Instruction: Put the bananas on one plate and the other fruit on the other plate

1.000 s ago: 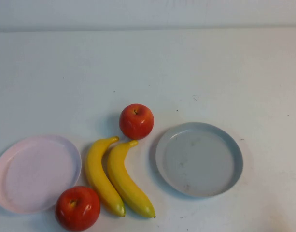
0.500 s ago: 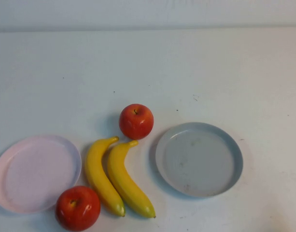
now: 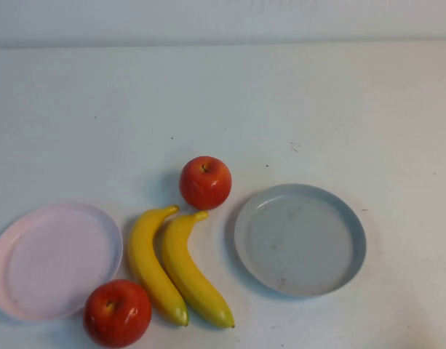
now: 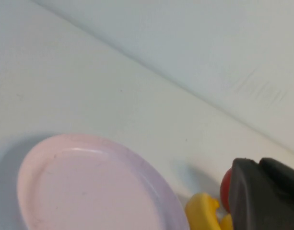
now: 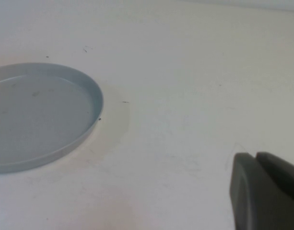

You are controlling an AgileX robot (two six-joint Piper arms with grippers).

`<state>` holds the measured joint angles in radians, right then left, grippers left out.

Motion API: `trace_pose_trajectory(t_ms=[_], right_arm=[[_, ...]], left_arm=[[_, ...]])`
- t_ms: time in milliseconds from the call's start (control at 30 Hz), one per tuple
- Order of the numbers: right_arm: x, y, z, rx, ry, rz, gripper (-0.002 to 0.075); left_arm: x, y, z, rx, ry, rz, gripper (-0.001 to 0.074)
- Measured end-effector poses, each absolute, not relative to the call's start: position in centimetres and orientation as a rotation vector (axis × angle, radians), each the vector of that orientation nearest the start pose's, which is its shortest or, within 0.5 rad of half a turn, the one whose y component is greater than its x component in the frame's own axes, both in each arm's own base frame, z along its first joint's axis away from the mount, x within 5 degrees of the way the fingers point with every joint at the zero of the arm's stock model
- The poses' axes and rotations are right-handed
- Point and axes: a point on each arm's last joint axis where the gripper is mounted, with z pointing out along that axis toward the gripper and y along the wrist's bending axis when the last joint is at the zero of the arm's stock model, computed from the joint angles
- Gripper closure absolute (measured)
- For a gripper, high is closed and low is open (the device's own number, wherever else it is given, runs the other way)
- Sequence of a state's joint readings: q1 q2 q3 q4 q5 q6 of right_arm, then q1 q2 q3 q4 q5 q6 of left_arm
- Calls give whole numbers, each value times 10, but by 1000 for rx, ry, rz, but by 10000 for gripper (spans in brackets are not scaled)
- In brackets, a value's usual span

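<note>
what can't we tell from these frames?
- Left gripper: only a dark corner shows in the left wrist view, cut by the frame edge; absent from the high view.
- Right gripper: likewise cut off in the right wrist view.
- Near apple: its lower edge is clipped in the high view.
- Far apple and bananas: mostly hidden by the left gripper and frame edge in the left wrist view.

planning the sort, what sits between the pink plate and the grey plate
In the high view, both bananas lie side by side between the pink plate and the grey plate. Neither gripper shows there.
</note>
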<state>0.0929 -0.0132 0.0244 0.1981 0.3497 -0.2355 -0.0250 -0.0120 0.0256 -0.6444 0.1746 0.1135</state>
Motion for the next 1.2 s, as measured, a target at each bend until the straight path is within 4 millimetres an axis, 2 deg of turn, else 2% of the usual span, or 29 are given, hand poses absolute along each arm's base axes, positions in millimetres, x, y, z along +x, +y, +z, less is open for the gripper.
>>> trace_pose_trajectory(t_ms=[133,233,300,367,433,533,667,767,833,1000,1200], right_arm=[[52,11,175,-178,1830,93,741],[52,11,175,-178,1830,93,741],[52,11,175,-178,1830,93,741],[52,11,175,-178,1830,93,741],[52,11,175,-178,1830,93,741],[52,11,175,-178,1830,93,741],[52,11,175,-178,1830,93,741],[52,11,175,-178,1830,93,741],[52,11,175,-178,1830,93,741],[52,11,175,-178,1830,93,741],[52,11,175,-178,1830,93,741]], left_arm=[[56,-9,197,-387,1570,-537,737],[55,-11,197,-377,1596,-558,737],[52,-15,210,-324,1613,-574,737],[47,-19,235,-251,1625,-572,737],[46,-22,258,-168,1696,-538,737],[51,-26,288,-35,1897,-448,737],[71,-24,308,104,2271,-323,737],[90,-24,312,222,2497,-285,737],[101,-25,314,274,2584,-290,737],[130,-33,313,360,2651,-320,737],[155,-67,290,587,2768,-387,737]])
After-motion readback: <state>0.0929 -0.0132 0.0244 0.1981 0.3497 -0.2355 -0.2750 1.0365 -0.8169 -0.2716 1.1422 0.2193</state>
